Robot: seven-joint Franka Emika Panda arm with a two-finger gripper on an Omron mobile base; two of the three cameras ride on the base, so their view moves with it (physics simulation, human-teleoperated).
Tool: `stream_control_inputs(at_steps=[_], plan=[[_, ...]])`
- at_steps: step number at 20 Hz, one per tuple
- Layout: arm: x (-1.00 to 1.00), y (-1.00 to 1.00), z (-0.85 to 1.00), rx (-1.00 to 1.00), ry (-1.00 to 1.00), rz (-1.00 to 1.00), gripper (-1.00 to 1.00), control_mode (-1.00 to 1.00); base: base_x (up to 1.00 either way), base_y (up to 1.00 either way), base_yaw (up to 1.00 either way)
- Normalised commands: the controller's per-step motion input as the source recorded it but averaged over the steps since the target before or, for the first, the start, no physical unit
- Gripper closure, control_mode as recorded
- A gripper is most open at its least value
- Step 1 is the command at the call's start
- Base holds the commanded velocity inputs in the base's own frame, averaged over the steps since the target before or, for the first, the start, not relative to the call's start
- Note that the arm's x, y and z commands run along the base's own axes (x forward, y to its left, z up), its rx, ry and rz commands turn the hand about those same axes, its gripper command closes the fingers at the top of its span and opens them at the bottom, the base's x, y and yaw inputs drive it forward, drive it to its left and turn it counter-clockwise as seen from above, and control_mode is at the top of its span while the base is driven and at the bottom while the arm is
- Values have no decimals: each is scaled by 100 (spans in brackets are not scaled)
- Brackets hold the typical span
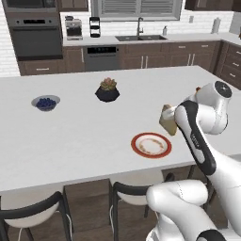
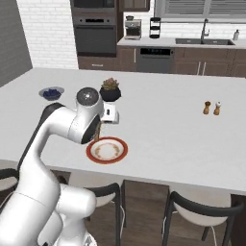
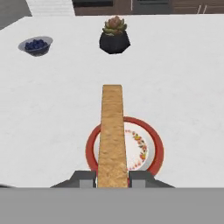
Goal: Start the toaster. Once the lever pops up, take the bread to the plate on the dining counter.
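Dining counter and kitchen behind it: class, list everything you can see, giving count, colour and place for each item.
dining counter: one, white, foreground
plate: one, red rim, near counter edge
bread: one, tan, held edge-on above the plate
bowl of blueberries: one, grey, counter's left
potted succulent: one, black pot, mid-counter
shakers: two, brown and pale, counter's right
chairs: several, dark-framed, under counter
oven: one, dark, back wall
sink: one, back worktop
gripper: one, dark tips, shut on bread
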Motion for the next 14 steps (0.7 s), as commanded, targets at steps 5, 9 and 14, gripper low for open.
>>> stream_control_inputs(at_steps=[5, 9, 14], plan=[[35, 0, -13, 0, 13, 20, 100, -100, 0, 0, 0], [15, 2, -32, 0, 1, 4, 100, -100, 0, 0, 0], [6, 12, -74, 0, -2, 0, 100, -100, 0, 0, 0]])
